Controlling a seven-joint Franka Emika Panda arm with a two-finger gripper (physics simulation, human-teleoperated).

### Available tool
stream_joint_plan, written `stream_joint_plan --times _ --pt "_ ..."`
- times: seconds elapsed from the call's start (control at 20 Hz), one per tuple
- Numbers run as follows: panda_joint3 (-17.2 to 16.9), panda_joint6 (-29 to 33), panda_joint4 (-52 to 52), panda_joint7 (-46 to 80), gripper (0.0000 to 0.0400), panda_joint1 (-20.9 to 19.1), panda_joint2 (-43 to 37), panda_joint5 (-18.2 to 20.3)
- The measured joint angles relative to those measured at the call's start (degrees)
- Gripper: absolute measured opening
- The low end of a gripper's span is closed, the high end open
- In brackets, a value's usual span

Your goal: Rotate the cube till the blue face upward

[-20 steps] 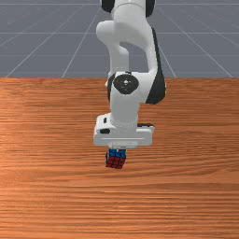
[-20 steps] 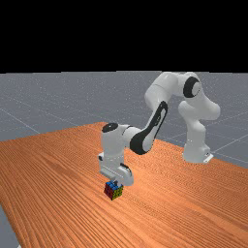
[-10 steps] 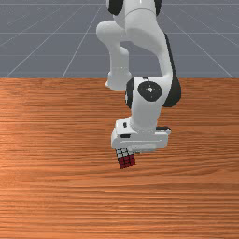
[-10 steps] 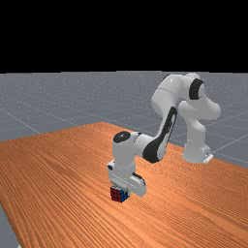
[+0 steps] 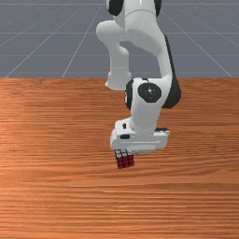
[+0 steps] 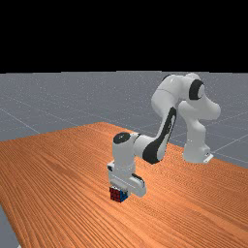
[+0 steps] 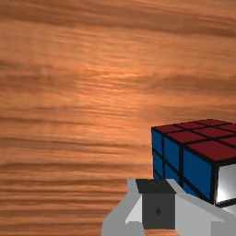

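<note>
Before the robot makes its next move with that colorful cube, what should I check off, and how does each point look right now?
- Blue side of the cube facing up: not ok; white is up, blue is on a side.
- Cube sitting flat on the table: ok, as far as it looks.
- Cube away from the table's edge: ok.
- Robot's hand close to the cube: ok.
- Firm hold on the cube: cannot tell.
</note>
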Motion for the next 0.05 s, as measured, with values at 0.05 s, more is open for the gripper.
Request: stream_joint_plan --times 0.05 --pt "-0.02 -0.11 0.02 0.01 0.0 -0.05 0.21 0.0"
